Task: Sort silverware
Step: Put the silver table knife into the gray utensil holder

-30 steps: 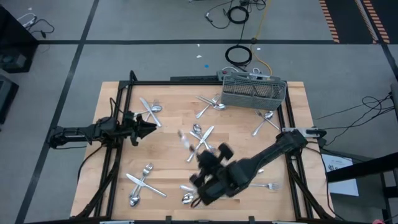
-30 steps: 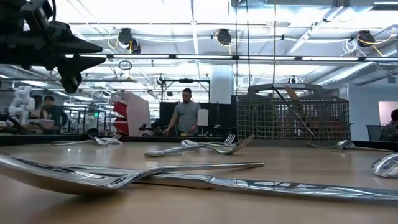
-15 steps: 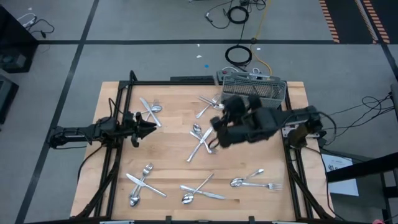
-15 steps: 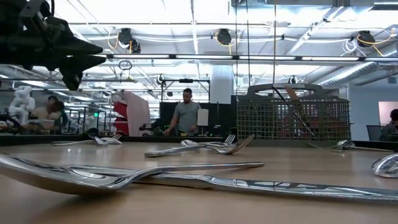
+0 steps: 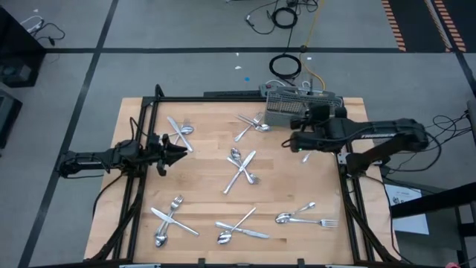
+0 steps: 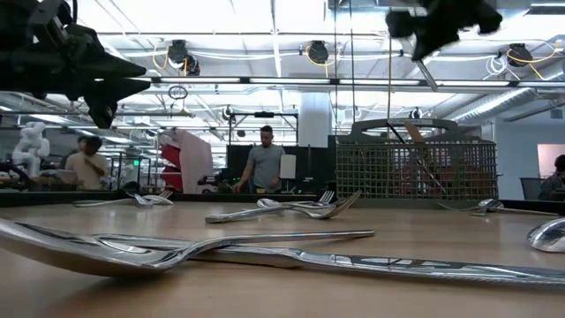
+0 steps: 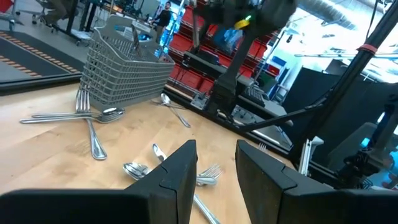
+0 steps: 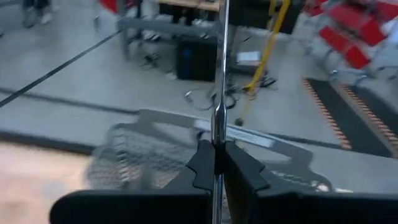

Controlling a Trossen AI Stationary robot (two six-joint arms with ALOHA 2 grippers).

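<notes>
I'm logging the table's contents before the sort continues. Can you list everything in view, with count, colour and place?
Silverware: roughly twenty pieces, silver, scattered in crossed clusters over the table; one more slender piece is clamped in the right gripper.
Basket: one, grey wire mesh, at the table's far edge, right of centre.
Table: one, light wood, with a black frame.
Cables: black and yellow, on the grey floor beyond the table.
People: several, in the room behind the table.
Left gripper: dark, open and empty, above the table's left side.
Right gripper: dark, beside the basket.
</notes>
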